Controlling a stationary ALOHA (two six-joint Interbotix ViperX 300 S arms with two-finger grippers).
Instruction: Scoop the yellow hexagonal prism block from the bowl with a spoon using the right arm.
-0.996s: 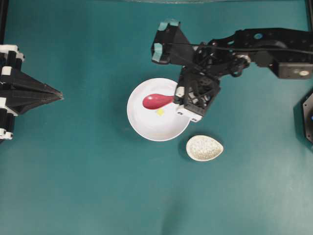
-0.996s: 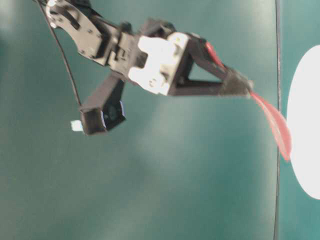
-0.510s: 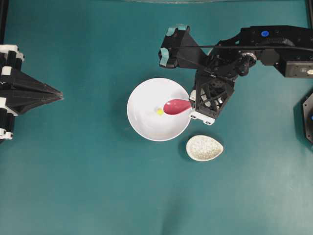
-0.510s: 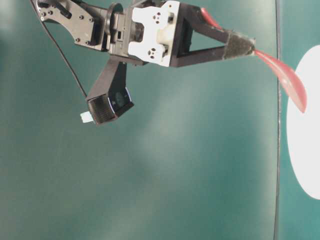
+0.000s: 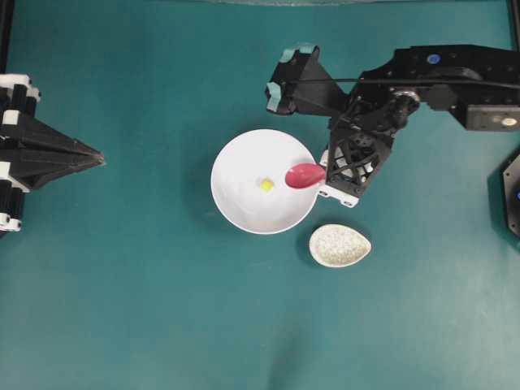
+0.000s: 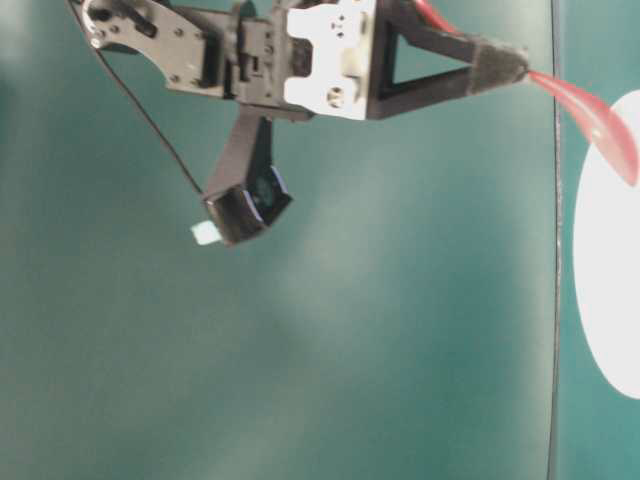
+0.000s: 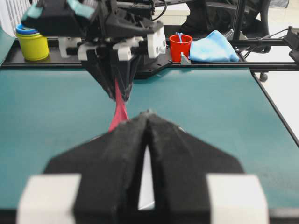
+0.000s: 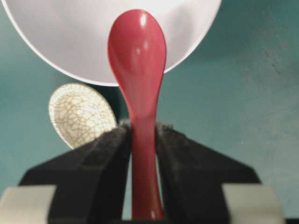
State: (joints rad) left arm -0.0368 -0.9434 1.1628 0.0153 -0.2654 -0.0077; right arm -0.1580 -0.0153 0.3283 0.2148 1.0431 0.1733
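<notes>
Yellow block lies in the bowl, beside the spoon clamped by the right hand.

Ahead of the right end effector, past the pink-red spoon clamped between its jaws, the white bowl lies open around the yellow block, while the speckled spoon rest crowds the surface just beside it.

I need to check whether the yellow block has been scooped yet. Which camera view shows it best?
The overhead exterior view: the yellow hexagonal prism block lies plainly on the floor of the bowl, left of the spoon and apart from it. The table-level, left wrist and right wrist views show bowl and spoon but no block.
</notes>
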